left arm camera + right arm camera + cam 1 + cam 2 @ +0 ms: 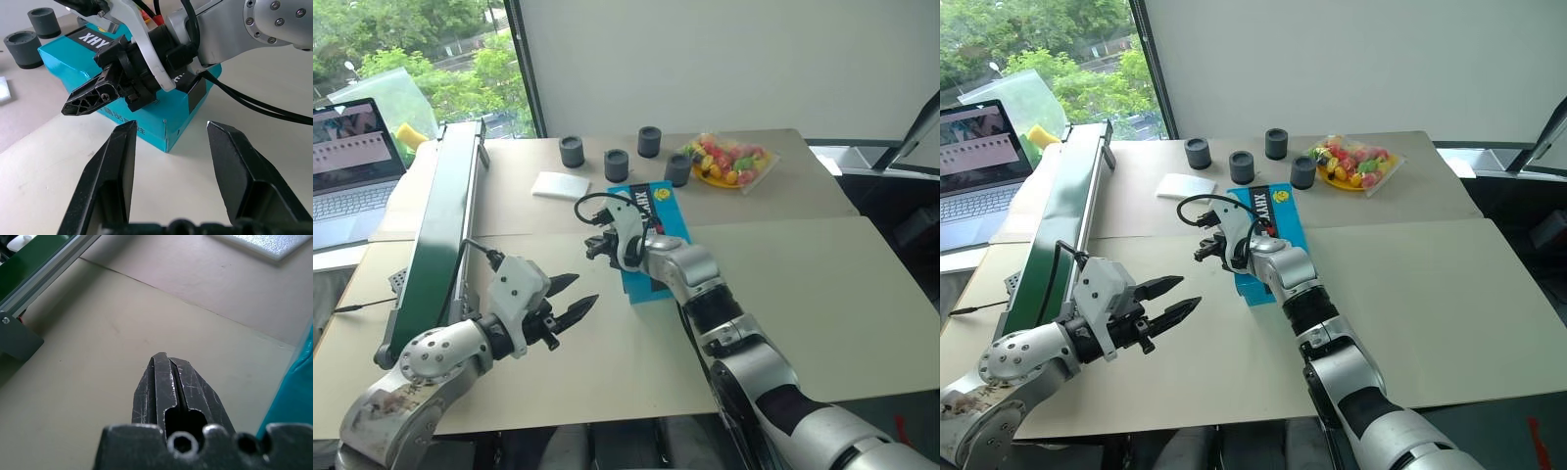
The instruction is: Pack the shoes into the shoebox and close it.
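On the closed shoebox (1273,220) lid, white letters read "XHY".

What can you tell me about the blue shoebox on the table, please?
The shoebox is bright blue cardboard with white lettering and a yellow mark on its lid. It lies flat on the beige table, lid closed, below the dark grey cups. The right gripper, shut, sits at its left edge over the lid; actual contact is unclear.

Both head views look forward and down over the beige worktop (803,294). Each wrist view looks closely along its hand; all share the bright blue cardboard shoebox (161,125).
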